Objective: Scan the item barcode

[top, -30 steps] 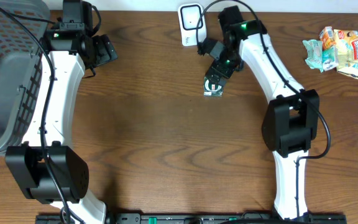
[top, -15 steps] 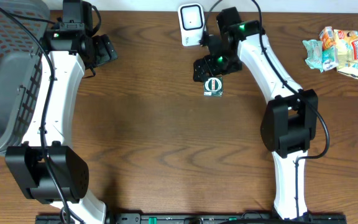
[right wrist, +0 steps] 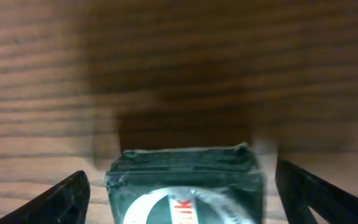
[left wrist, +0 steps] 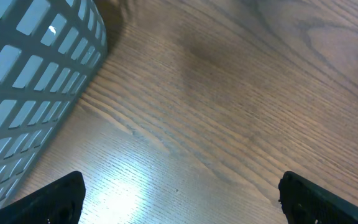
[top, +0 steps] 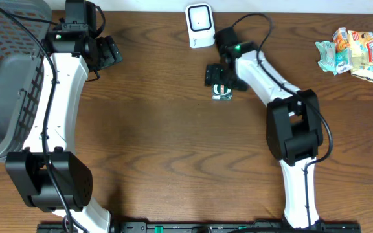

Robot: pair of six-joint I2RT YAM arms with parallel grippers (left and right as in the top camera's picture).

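Right wrist view: the right gripper [right wrist: 182, 200] is seen spread wide, its fingers [right wrist: 64, 198] clear on either side of the small dark-green packet [right wrist: 182, 167], with nothing gripped. The jaws should be lowered squarely and closed on the packet's sides, so that its label is kept uncovered for the scanner [top: 199, 24]. The packet is laid flat on the table [top: 173, 142] near the scanner, with a round white-rimmed label uppermost.

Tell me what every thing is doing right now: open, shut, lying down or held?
Green packet: lying flat on the table, not held.
Right gripper: jaws open, one either side of the packet.
Left gripper: jaws open, empty.
Scanner: resting on the table, untouched.
Snack packets: lying in a heap, untouched.
Basket: on the table's left, untouched.
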